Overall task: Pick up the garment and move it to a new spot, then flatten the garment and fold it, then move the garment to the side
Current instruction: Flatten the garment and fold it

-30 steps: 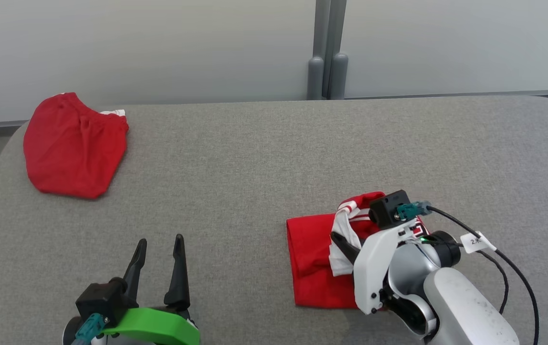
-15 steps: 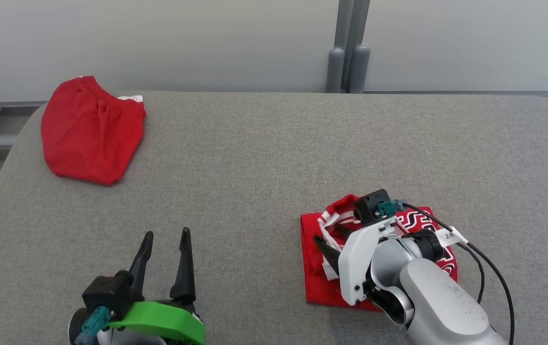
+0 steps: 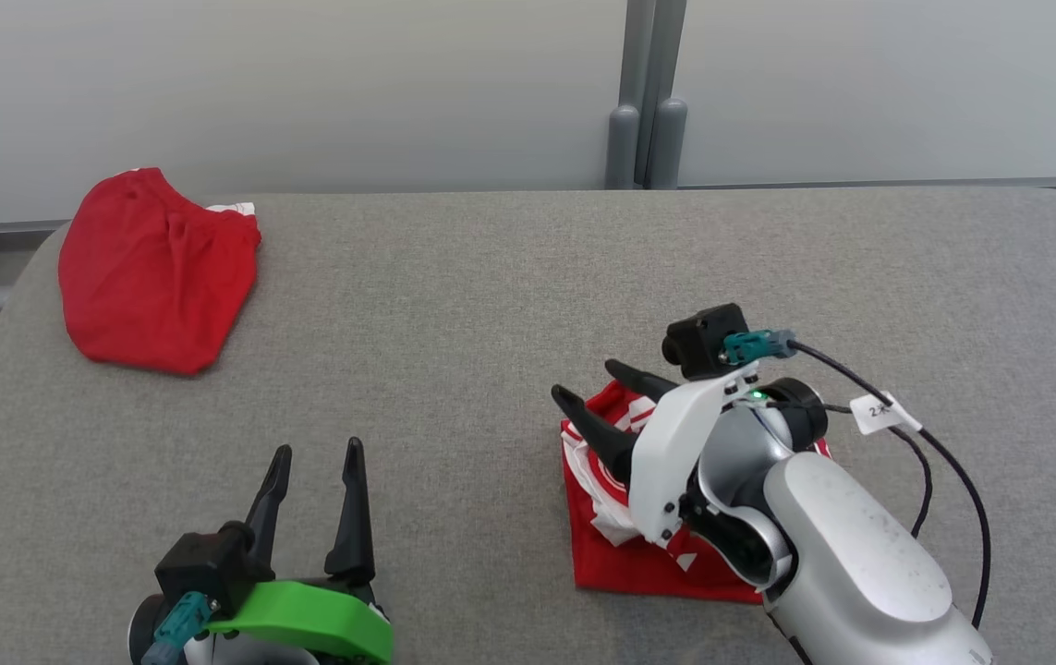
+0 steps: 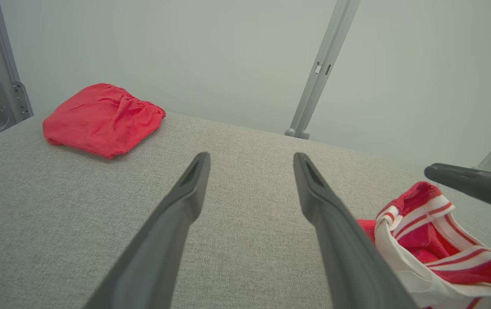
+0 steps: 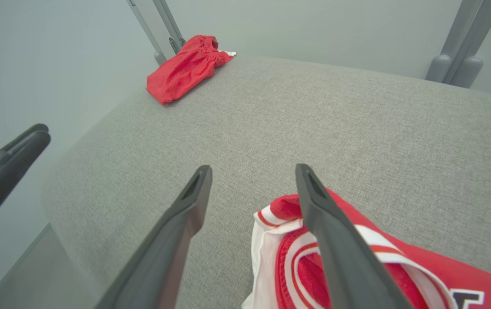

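1. The garment, a red jersey with white and red trim, lies in a compact bundle on the grey table. It sits toward the robot's right, near the front edge.
2. The right gripper hangs just above the bundle's far left corner with its fingers spread wide and nothing between them. In the right wrist view, one finger of the right gripper crosses over the striped collar of the garment, and I see no cloth pinched.
3. Judgement: this looks like a release. The fingers are clear of the cloth so the bundle can settle without being dragged.
4. The left gripper is also spread and empty. It is parked low at the robot's left, well apart from the garment, and appears to be kept out of the working arm's way.
5. A second red garment lies at the far left corner of the table, well apart from both grippers.
6. A second ago the right gripper's fingers were close together and buried in the white cloth. Now they are apart and lifted off it.
7. The head camera has swung slightly between the frames, so a shift of the whole scene is not a move of the items.
8. The bundle now looks narrower, with the trim gathered at its left edge. The left gripper's pose is unchanged.
9. Judgement: the collar stands proud and loose and may need pressing before the garment is moved to the side.
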`<state>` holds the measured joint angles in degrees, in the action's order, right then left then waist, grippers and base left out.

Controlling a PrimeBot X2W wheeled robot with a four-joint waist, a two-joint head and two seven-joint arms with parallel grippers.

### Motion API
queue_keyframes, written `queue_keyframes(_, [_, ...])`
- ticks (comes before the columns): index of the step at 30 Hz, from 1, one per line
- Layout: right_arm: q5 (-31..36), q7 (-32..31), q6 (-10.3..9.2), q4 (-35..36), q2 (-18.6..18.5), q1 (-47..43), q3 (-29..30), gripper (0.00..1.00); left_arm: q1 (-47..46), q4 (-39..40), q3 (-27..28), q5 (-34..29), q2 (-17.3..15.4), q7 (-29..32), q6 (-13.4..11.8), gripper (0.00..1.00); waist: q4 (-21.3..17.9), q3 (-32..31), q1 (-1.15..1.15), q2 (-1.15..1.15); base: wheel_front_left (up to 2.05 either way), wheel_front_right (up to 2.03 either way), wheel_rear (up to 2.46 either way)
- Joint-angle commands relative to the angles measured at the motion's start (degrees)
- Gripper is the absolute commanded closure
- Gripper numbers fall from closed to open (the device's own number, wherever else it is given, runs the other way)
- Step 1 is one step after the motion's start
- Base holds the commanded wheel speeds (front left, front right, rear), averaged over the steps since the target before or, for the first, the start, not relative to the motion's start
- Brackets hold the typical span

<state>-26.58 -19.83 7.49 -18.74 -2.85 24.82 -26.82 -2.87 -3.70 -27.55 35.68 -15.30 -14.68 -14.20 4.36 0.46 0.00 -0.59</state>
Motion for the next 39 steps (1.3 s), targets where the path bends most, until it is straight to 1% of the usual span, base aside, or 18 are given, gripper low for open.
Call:
queue_keyframes(1, [-0.23,-0.15,0.00,1.63,-0.30,-0.15,0.74,0.00,0.52,0.35,0.05,-0.38,-0.36,0.15,-0.41,0.00,-0.51,-0.29,0.00,0.59,0.00,0.00,0.00])
queue_keyframes(7, [0.69,1.04,0.00,7.28,-0.92,-1.79,6.20,0.00,0.82,0.78,-0.20,-0.29,-0.59,0.39,-0.52,0.00,-1.18,-0.77,0.00,0.59,0.00,0.00,0.00])
queue_keyframes(8, [0.97,1.62,0.00,8.00,-0.96,-2.11,7.41,0.00,0.88,0.85,-0.26,-0.26,-0.66,0.33,-0.56,0.00,-1.24,-0.82,0.00,0.59,0.00,0.00,0.00])
queue_keyframes(9, [1.48,2.52,0.01,8.91,-1.15,-3.12,9.90,0.00,0.97,1.00,-0.40,-0.30,-0.76,0.46,-0.65,0.00,-1.32,-0.93,0.00,0.59,0.00,0.00,0.00])
queue_keyframes(12, [2.38,3.81,0.00,10.04,-1.54,-5.00,13.51,0.00,1.13,1.30,-0.61,-0.41,-0.91,0.68,-0.81,0.00,-1.39,-1.08,0.00,0.59,0.00,0.00,0.00])
queue_keyframes(13, [2.78,4.23,0.00,10.33,-1.74,-5.63,14.55,0.07,1.17,1.32,-0.68,-0.41,-0.98,0.72,-0.79,0.00,-1.41,-1.10,0.00,0.59,0.00,0.00,0.00])
queue_keyframes(14, [3.25,4.81,0.01,10.54,-1.83,-6.44,15.82,0.43,1.21,1.39,-0.81,-0.44,-0.97,0.75,-0.81,0.00,-1.47,-1.15,0.00,0.59,0.00,0.00,0.00])
queue_keyframes(15, [3.74,5.09,0.01,10.60,-2.00,-7.33,16.84,0.67,1.27,1.51,-0.92,-0.49,-0.95,0.82,-0.89,0.00,-1.51,-1.19,0.00,0.59,0.00,0.00,0.00])
queue_keyframes(16, [4.11,5.47,0.00,10.59,-2.06,-8.20,17.91,0.79,1.36,1.64,-0.99,-0.51,-1.00,0.81,-0.94,0.00,-1.55,-1.21,0.00,0.59,0.00,0.00,0.00])
queue_keyframes(17, [4.36,5.73,0.01,10.57,-2.05,-9.02,18.87,0.88,1.44,1.73,-1.06,-0.51,-1.06,0.90,-0.94,0.00,-1.56,-1.23,0.00,0.59,0.00,0.00,0.00])
queue_keyframes(18, [4.47,6.07,0.00,10.48,-1.99,-9.84,19.88,1.00,1.50,1.84,-1.13,-0.52,-1.10,0.93,-0.94,0.00,-1.56,-1.24,0.00,0.59,0.00,0.00,0.00])
queue_keyframes(22, [4.76,7.71,0.00,9.73,-1.60,-13.56,23.21,1.00,1.69,2.22,-1.33,-0.50,-1.28,1.21,-1.00,0.00,-1.36,-1.19,0.00,0.59,0.00,0.00,0.00])
queue_keyframes(24, [4.81,9.14,0.01,9.24,-1.50,-15.26,23.43,1.00,1.72,2.37,-1.42,-0.52,-1.37,1.24,-1.01,0.00,-1.16,-1.12,0.00,0.59,0.00,0.00,0.00])
queue_keyframes(29, [4.20,14.58,0.00,5.59,-1.44,-19.44,25.15,1.00,1.73,2.69,-1.15,-0.45,-1.78,1.31,-1.39,0.00,-0.19,-0.86,0.00,0.59,0.00,0.00,0.00])
queue_keyframes(34, [3.82,20.47,0.01,1.03,-1.04,-21.66,24.65,1.00,1.90,3.06,-0.60,-0.32,-2.42,1.30,-1.80,0.00,1.00,-0.45,0.00,0.59,0.00,0.00,0.00])
queue_keyframes(35, [3.82,20.47,0.01,1.03,-1.04,-21.66,24.65,1.00,1.90,3.06,-0.60,-0.32,-2.42,1.30,-1.80,0.00,1.00,-0.45,0.00,0.59,0.00,0.00,0.00])
queue_keyframes(39, [3.26,24.18,0.01,-2.95,-0.91,-20.89,23.40,1.00,2.03,3.75,-0.28,-0.37,-3.02,1.64,-2.31,0.00,1.94,0.03,0.00,0.59,0.00,0.00,0.00])
